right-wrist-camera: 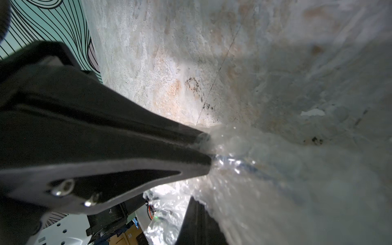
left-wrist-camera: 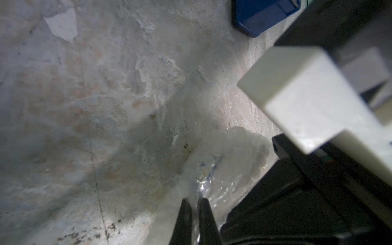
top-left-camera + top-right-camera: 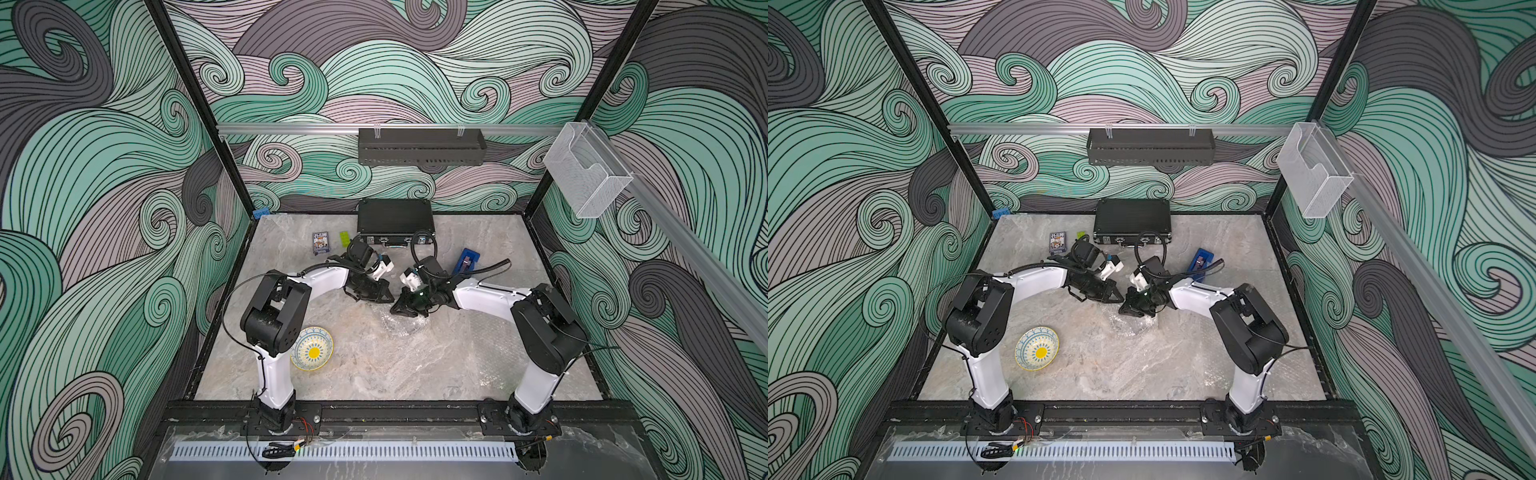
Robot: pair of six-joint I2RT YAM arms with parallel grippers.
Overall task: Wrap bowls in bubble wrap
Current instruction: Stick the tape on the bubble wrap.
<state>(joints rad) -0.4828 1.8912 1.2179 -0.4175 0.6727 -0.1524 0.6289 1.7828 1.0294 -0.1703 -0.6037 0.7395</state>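
The crumpled wrap (image 3: pixel 400 323) lies mid-table with its far edge at the meeting tips of both claws, the left claw (image 2: pixel 194 201) pressed together on a fold of it, the right claw (image 3: pixel 395 311) likewise pinching its edge, and the cream bowl (image 3: pixel 312 348) bare at near left, well apart.

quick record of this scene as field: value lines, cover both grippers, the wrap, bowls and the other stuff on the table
left gripper: shut on the bubble wrap
right gripper: shut on the same wrap, tip close to the left one
bubble wrap: crumpled bundle mid table; blue streak shows through in the wrist views
cream bowl: unwrapped, upright, on the robot's left side
second bowl: not plainly visible
far side: black case, card box, blue box
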